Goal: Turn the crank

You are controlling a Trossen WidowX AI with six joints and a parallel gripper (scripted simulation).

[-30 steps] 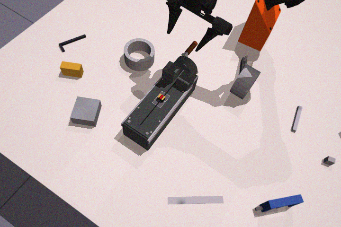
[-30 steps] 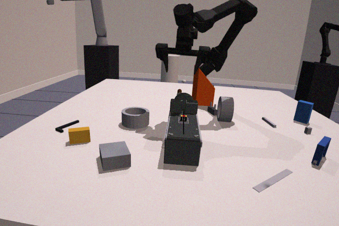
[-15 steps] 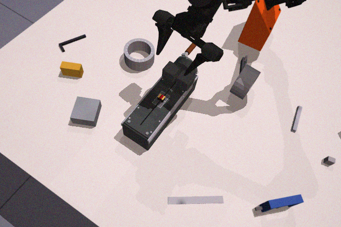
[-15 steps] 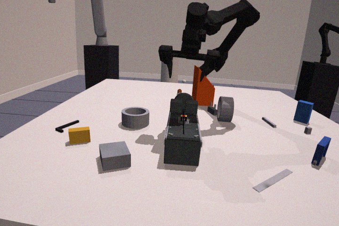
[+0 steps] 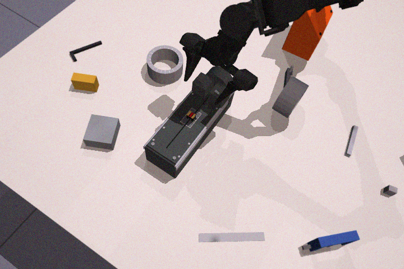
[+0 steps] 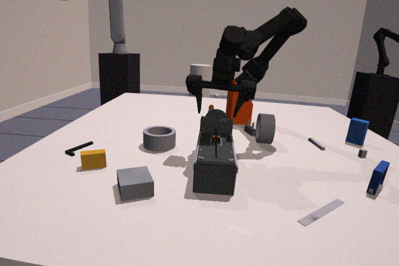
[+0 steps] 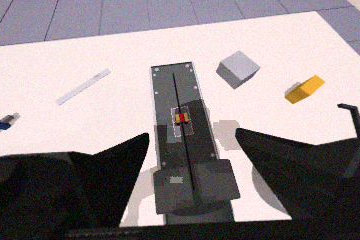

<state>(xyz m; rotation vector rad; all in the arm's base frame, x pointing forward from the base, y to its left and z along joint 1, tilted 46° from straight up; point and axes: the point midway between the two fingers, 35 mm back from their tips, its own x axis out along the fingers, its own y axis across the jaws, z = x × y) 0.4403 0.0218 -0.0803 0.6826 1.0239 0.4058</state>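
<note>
The dark machine (image 5: 177, 139) (image 6: 214, 177) (image 7: 163, 100) has a long slotted deck and two dark blocks at its crank end. The slide's red pointer (image 5: 191, 115) (image 6: 216, 136) (image 7: 182, 118) sits between two brass marks (image 7: 186, 117) and looks about level with them; a tiny offset cannot be told. The crank's orange-brown handle (image 6: 211, 107) shows behind the machine in the exterior view; the arm hides it in the top view, and it does not show in the wrist view. My gripper (image 5: 201, 92) (image 6: 216, 114) (image 7: 192, 134) is wide open and empty, above the machine's crank end.
A grey ring (image 5: 164, 75) (image 6: 159, 141) stands left of the machine, beside a grey block (image 5: 102, 128) (image 6: 136, 184) and a yellow block (image 5: 85, 83) (image 6: 93, 159). On the other side are a grey wheel-like part (image 5: 290, 96) (image 6: 265, 128) and an orange wedge (image 5: 299, 37) (image 6: 244, 110).
</note>
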